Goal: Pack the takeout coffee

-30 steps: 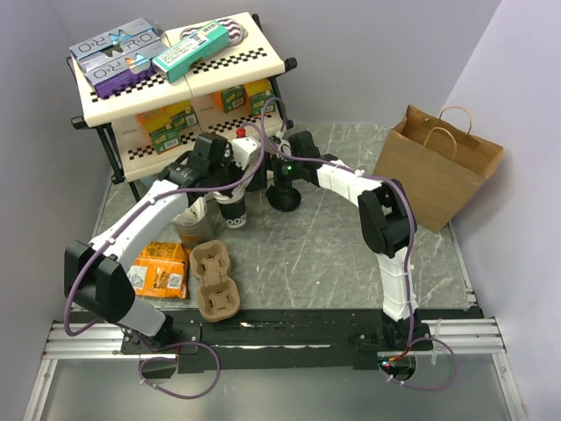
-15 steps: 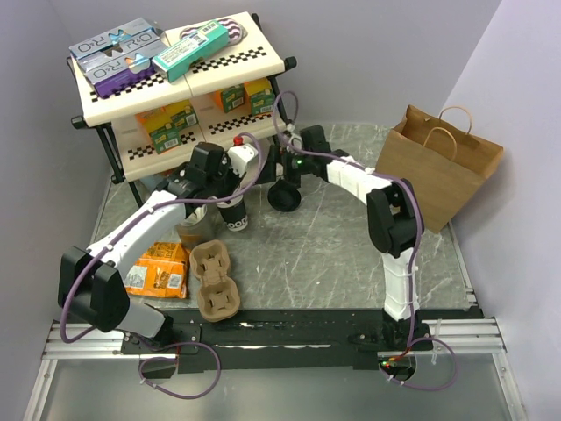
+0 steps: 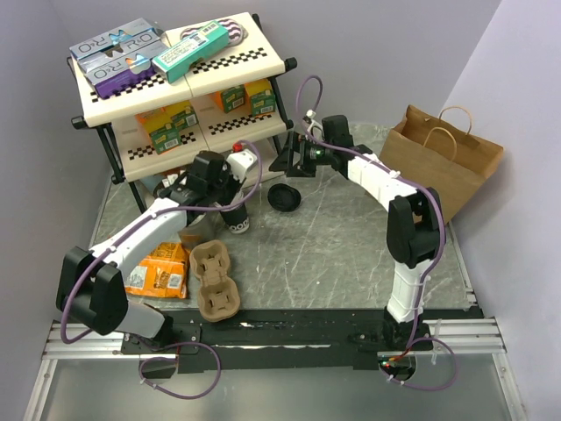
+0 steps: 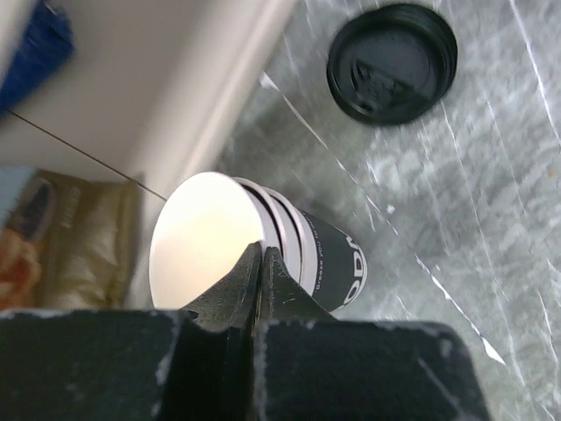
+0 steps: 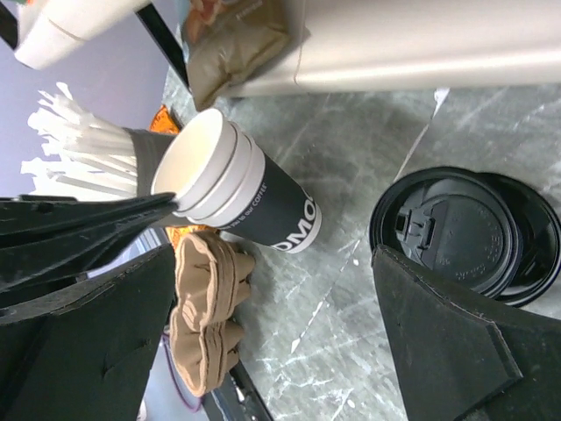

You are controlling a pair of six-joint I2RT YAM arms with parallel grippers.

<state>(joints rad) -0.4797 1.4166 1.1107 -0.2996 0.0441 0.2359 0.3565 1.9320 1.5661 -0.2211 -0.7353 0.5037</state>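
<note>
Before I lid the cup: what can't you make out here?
Cups inside: washed out in left wrist view, too oblique in right wrist view; filled or empty, unknown.
Lid: right wrist view, lower edge behind the right gripper's finger; one or two stacked, unclear.
Bag inside: top view, hidden by its own wall.

The paper cup (image 4: 329,263) at the left gripper (image 4: 261,263) fingertips: smooth white interior, matt dark printed paper wall. The fingers (image 4: 219,307): black plastic, grainy, matt. The lid (image 4: 392,61) beyond those fingertips: black moulded plastic, slight sheen. The table (image 4: 491,219) beneath: grey stone-look top, white-veined, smooth, faintly glossy. The carrier (image 5: 210,307) beside the right gripper (image 5: 273,254): brown moulded pulp, rough, matt. The sticks (image 5: 79,145) above it: white, matt.
</note>
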